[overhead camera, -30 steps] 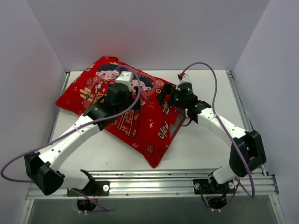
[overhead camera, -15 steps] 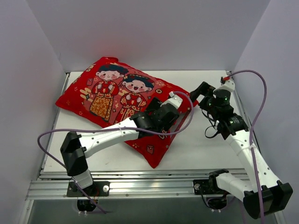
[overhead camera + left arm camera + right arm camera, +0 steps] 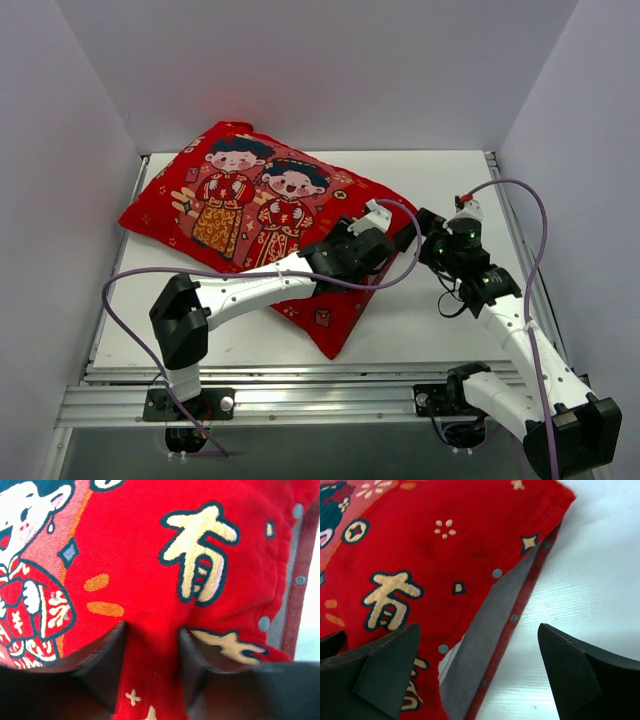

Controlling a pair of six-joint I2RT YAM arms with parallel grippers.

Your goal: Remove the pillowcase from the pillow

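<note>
The red pillowcase (image 3: 250,200), printed with two cartoon children, lies slantwise on the white table (image 3: 430,320). My left gripper (image 3: 368,243) sits on its right part. In the left wrist view its dark fingers (image 3: 107,655) pinch a raised fold of the red pillowcase (image 3: 150,630) between them. My right gripper (image 3: 413,233) hovers open just right of it. The right wrist view has the right gripper (image 3: 482,672) straddling the case's open edge with its grey lining (image 3: 495,625) and snap buttons (image 3: 497,573). A sliver of the white pillow (image 3: 445,666) shows in that opening.
Grey walls close in the table at the back and on both sides. A metal rail (image 3: 330,400) runs along the near edge, by the arm bases. Purple cables (image 3: 530,250) loop from both arms.
My left gripper's jaws have closed from wide open onto a fold of the pillowcase. My right gripper has moved right and toward the table's near edge, closer to the case's open edge.
</note>
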